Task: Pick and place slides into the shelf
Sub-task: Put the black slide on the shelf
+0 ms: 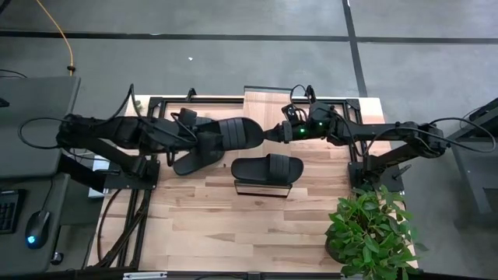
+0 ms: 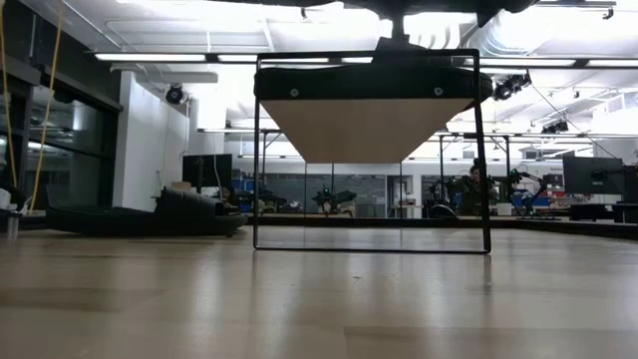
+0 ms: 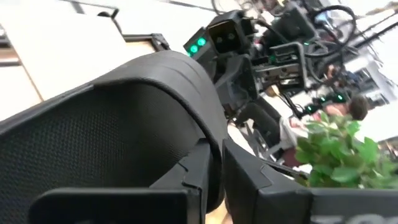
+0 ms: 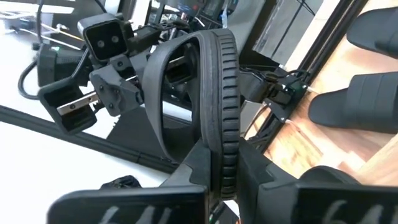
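Observation:
Both grippers are shut on one black slide (image 1: 233,134), held in the air between them over the far part of the table. My left gripper (image 1: 204,138) is near its middle, my right gripper (image 1: 268,134) at its right end. In the right wrist view the slide (image 4: 217,87) is seen end-on, strap bulging toward the left gripper. A second slide (image 1: 267,167) lies flat on the shelf's plank top (image 2: 369,130). A third slide (image 1: 187,161) lies on the table below the left gripper, also seen in the low view (image 2: 150,214). My left gripper (image 3: 217,155) has the slide pinched between its two fingers beside the ribbed strap (image 3: 186,87), coming level from the table's left. The strap hides the exact place of contact. The slide is lifted clear of the table. My right gripper (image 4: 219,162) pinches the sole's rim (image 4: 219,134) at the slide's right end between its two fingers, level from the table's right, along the slide's length. The sole lies about level, strap up, clear of the table.
The shelf's thin black frame (image 1: 263,189) stands mid-table, just nearer than the held slide. A potted green plant (image 1: 369,229) sits at the table's near right corner. Bare wood (image 1: 233,225) stretches in front of the shelf.

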You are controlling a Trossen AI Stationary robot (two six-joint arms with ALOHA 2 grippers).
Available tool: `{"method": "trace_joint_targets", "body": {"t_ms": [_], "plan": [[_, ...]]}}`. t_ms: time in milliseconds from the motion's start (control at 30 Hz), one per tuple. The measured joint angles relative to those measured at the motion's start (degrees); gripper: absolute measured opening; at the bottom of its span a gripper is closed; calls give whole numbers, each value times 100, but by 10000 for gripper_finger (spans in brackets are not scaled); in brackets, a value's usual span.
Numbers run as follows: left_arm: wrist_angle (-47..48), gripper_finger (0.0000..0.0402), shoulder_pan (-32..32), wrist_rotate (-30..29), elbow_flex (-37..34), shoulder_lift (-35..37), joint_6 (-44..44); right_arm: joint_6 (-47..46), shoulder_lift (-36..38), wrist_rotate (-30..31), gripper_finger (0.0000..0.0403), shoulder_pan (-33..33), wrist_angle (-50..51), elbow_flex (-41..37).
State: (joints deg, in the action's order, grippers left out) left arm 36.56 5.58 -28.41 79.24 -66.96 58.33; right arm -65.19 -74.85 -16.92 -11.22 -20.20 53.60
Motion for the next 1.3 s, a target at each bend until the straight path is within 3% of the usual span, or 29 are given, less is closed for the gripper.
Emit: {"method": "trace_joint_targets", "body": {"t_ms": [133, 433, 600, 867, 1300], "plan": [[-38, 66, 4, 121, 0, 204, -306, -93, 0, 218, 9, -2, -58, 0], [-36, 180, 4, -4, 0, 889, -988, -400, 117, 562, 9, -4, -150, -2], [-46, 218, 4, -62, 0, 1336, -1676, -553, 327, 690, 5, -54, -87, -2], [2, 229, 4, -102, 2, 1744, -2369, -679, 839, 550, 15, -161, 1028, -2], [354, 230, 4, -228, 0, 1725, -2407, -748, 1823, 471, 12, -225, 2705, -5]]}}
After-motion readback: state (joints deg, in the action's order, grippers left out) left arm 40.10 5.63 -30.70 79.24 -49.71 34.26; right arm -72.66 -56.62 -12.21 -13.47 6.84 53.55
